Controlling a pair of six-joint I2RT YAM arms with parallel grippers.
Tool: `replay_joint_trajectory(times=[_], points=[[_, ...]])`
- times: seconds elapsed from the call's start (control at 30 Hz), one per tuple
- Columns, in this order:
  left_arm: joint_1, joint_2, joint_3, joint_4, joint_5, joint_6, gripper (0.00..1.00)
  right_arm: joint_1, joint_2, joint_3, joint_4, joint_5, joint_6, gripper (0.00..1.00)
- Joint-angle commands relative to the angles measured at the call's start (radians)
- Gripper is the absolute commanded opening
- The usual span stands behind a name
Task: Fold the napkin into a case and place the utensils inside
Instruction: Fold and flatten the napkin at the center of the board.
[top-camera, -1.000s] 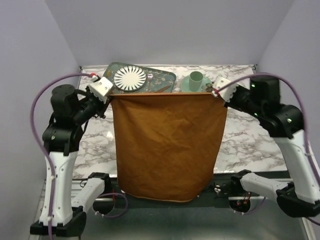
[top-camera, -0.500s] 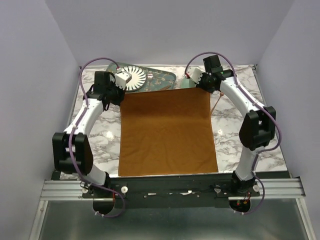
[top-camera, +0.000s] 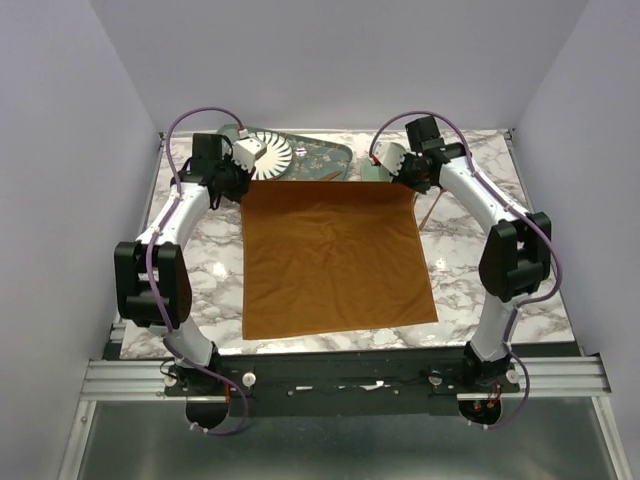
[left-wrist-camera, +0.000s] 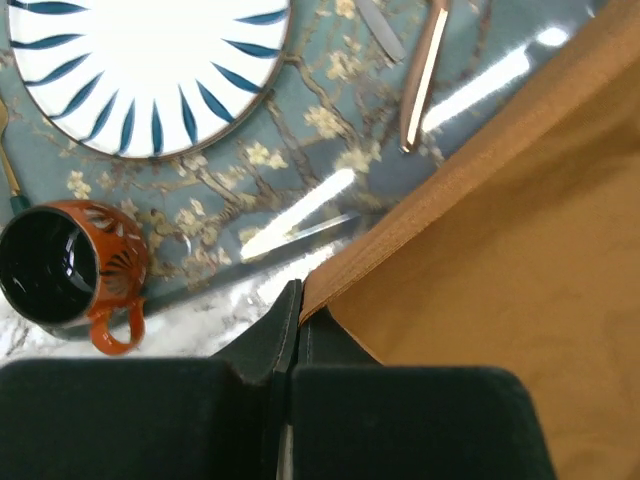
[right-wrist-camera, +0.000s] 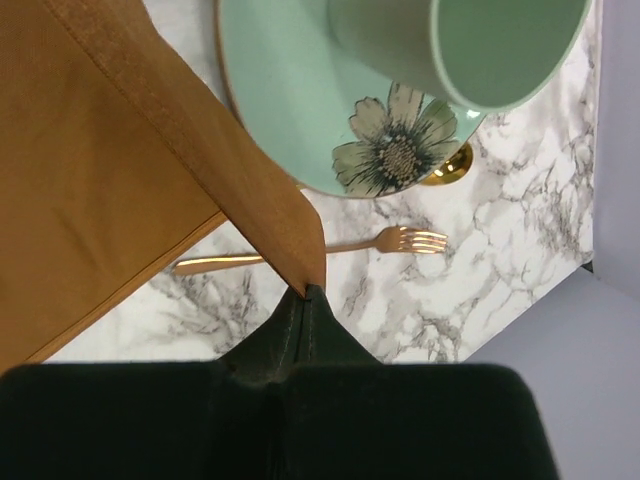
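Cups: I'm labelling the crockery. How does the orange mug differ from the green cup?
The orange mug is patterned, with a dark inside; the green cup is plain pale green throughout. The orange mug shows a handle; the green cup shows none. The green cup stands on a flowered saucer; the orange mug has no saucer. Both stand upright.

Rust-orange napkin, blue-rayed white plate, floral teal tray, copper fork

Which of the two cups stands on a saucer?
The plain mint-green cup, by the right tool; the orange patterned mug sits directly on the tray.
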Motion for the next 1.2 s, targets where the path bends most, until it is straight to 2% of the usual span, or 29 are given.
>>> replay_joint_trajectory(times=[0.0, 0.3, 0.5, 0.7, 0.93, 1.17], points=[[0.017, -0.149, -0.097, -0.124, 0.058, 0.122, 0.0, -0.013, -0.118, -0.137, -0.071, -0.025, -0.012, 0.01], [0.017, -0.458, -0.474, -0.264, 0.081, 0.359, 0.0, -0.01, -0.326, -0.44, -0.146, -0.17, 0.002, 0.01], [-0.003, -0.629, -0.712, -0.306, 0.066, 0.461, 0.0, 0.05, -0.416, -0.719, -0.105, -0.223, 0.051, 0.01], [-0.041, -0.663, -0.78, -0.31, 0.04, 0.468, 0.01, 0.082, -0.422, -0.796, -0.08, -0.21, 0.07, 0.01], [-0.11, -0.718, -0.818, -0.336, -0.005, 0.478, 0.01, 0.087, -0.425, -0.78, -0.127, -0.207, 0.06, 0.01], [-0.184, -0.83, -0.8, -0.43, -0.017, 0.48, 0.0, 0.087, -0.479, -0.77, -0.184, -0.2, 0.041, 0.01]])
